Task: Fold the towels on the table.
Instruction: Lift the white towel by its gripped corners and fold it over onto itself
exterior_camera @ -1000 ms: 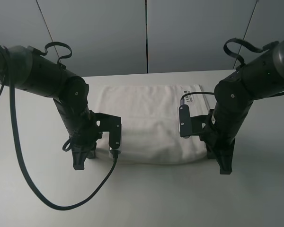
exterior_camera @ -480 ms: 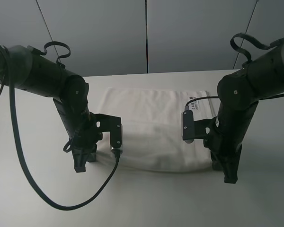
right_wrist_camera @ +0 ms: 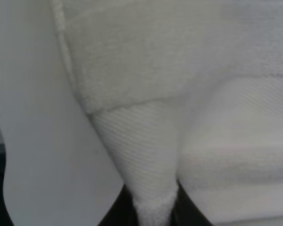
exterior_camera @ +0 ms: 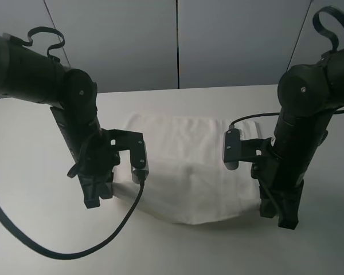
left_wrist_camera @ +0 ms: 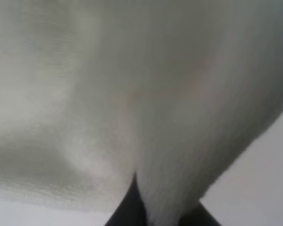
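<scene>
The white terry-cloth towel [exterior_camera: 183, 166], looped pile with a ribbed woven border, drapes over the middle of the matte table [exterior_camera: 34, 240], its 8 o'clock corner pinched tight in the left gripper [exterior_camera: 93, 197] and its 4 o'clock corner in the right gripper [exterior_camera: 286, 220].

Soft, even, rather dim light falls from above; the towel [exterior_camera: 183, 172] casts a faint shadow on the table [exterior_camera: 34, 172] at its near edge. The high view is sharp, the left wrist view heavily blurred, the right wrist view clearer.
</scene>
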{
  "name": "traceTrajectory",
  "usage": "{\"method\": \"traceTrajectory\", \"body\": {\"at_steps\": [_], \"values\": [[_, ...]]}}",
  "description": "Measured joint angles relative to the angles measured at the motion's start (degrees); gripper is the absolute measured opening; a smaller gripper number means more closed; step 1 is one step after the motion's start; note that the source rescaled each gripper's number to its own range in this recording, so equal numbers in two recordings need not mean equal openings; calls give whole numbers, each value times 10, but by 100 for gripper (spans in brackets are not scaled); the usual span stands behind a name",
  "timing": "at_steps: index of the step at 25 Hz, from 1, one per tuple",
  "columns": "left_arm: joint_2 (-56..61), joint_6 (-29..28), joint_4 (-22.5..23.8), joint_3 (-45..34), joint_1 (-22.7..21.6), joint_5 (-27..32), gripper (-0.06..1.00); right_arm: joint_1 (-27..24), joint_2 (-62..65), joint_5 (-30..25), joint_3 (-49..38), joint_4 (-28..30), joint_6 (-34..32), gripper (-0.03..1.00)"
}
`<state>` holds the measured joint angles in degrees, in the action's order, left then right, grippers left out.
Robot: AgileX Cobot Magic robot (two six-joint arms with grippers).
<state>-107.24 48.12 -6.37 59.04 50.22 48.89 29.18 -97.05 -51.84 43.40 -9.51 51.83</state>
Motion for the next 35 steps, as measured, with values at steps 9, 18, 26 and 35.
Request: {"method": "traceTrajectory", "body": {"at_steps": [9,18,26,35], "values": [[39,-47,43,0,0,18,0,0,57,-20,-8,-13,-4,0],[43,-142,122,-1,0,-29,0,0,92,-17,-1,30,-87,0],[65,-215,173,-1,0,-79,0,0,96,-4,44,44,-137,0],[85,-365,306,2,0,-120,0,0,96,44,60,118,-218,0]]}}
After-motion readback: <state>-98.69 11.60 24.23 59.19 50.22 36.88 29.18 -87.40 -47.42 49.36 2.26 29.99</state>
